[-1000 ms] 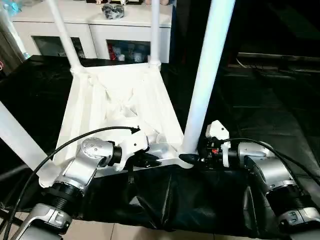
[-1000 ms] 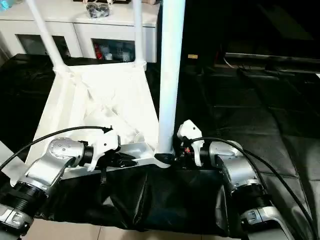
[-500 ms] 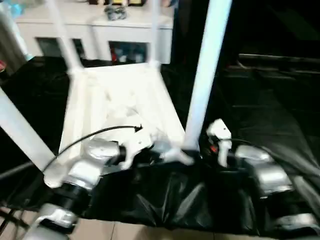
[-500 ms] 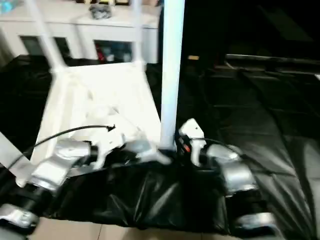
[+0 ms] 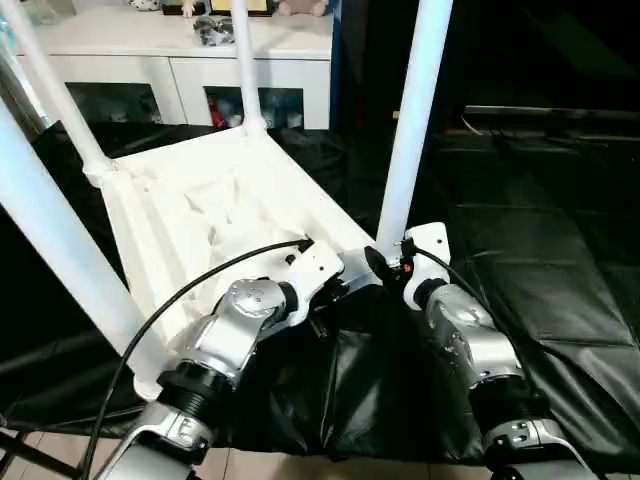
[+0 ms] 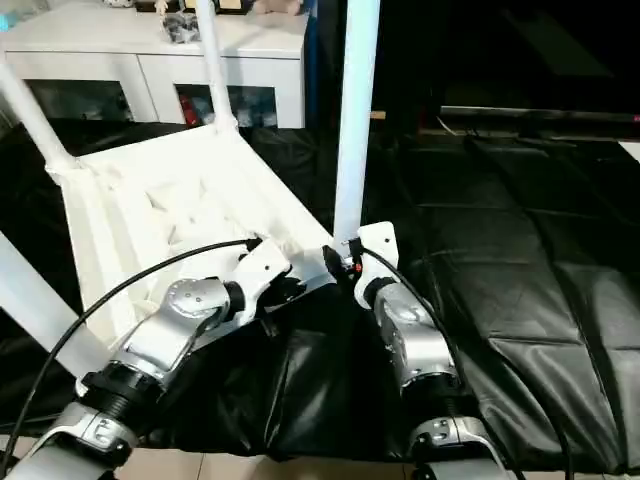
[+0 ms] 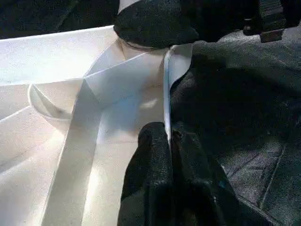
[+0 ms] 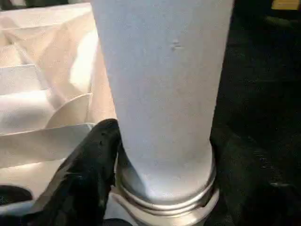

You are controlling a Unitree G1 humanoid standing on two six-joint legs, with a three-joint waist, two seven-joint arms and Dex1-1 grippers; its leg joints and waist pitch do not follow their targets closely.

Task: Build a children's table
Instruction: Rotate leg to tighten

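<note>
Between the right hand's (image 8: 160, 188) spread fingers stands a leg (image 8: 162, 94); left hand (image 7: 170, 141) pinches the tabletop (image 7: 70, 94) rim

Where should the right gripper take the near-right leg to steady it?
Low on the leg, just above its corner socket, coming level from the near side. The tube stands upright and is round there, so the fingers can straddle it, as they do now.

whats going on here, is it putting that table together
Yes. A white children's table lies upside down on a black-draped work table, with four legs standing up from its corner sockets. The left tool is pinched shut on the thin rim of the tabletop, steadying it. The right tool sits around the base of the near leg, right at its socket.
</note>
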